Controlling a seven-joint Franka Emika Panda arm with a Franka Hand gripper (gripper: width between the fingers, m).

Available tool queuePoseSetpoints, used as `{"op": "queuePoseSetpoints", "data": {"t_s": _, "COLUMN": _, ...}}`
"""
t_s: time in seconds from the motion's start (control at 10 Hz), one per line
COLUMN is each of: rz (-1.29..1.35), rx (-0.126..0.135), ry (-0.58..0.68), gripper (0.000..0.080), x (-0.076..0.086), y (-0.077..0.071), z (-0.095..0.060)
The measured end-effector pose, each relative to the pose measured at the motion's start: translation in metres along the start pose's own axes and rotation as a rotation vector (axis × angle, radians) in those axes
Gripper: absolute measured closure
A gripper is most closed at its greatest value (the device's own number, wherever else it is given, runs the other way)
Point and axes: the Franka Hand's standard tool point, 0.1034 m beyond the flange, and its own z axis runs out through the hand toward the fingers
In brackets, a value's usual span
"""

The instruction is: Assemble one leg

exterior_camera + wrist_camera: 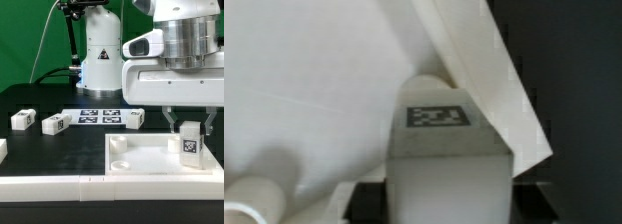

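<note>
My gripper (187, 131) is shut on a leg (188, 147), a small white block with a square tag facing the camera. It holds the leg upright over the right corner of the large white tray-like part (140, 160), its lower end at or touching the tray. In the wrist view the leg (441, 150) stands between my grey fingers (370, 200), its tag upward, set against the tray's raised rim (491, 70). Three more legs lie on the black table: one at the far left (22, 120), one beside it (54, 124), one by the marker board (135, 120).
The marker board (98, 117) lies flat at the table's middle back. The robot's white base (97, 50) stands behind it. A white ledge (60, 185) runs along the table's front edge. A white piece (2, 150) shows at the exterior view's left edge.
</note>
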Motion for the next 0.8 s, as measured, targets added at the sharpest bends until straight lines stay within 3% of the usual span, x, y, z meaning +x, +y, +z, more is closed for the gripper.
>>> {"op": "queuePoseSetpoints", "data": {"t_s": 0.2, "rz": 0.253, "rx": 0.000, "ry": -0.001, "gripper": 0.0508, "x": 0.0012, "y": 0.0008, "z": 0.0002}}
{"op": "queuePoseSetpoints", "data": {"t_s": 0.6, "rz": 0.501, "rx": 0.015, "ry": -0.015, "gripper": 0.0508, "x": 0.0028, "y": 0.0015, "z": 0.0000}}
{"op": "queuePoseSetpoints", "data": {"t_s": 0.7, "rz": 0.466, "rx": 0.015, "ry": -0.014, "gripper": 0.0431, "x": 0.0018, "y": 0.0005, "z": 0.0001}}
{"op": "queuePoseSetpoints", "data": {"t_s": 0.8, "rz": 0.369, "rx": 0.016, "ry": -0.013, "gripper": 0.0287, "x": -0.0009, "y": -0.0033, "z": -0.0001}}
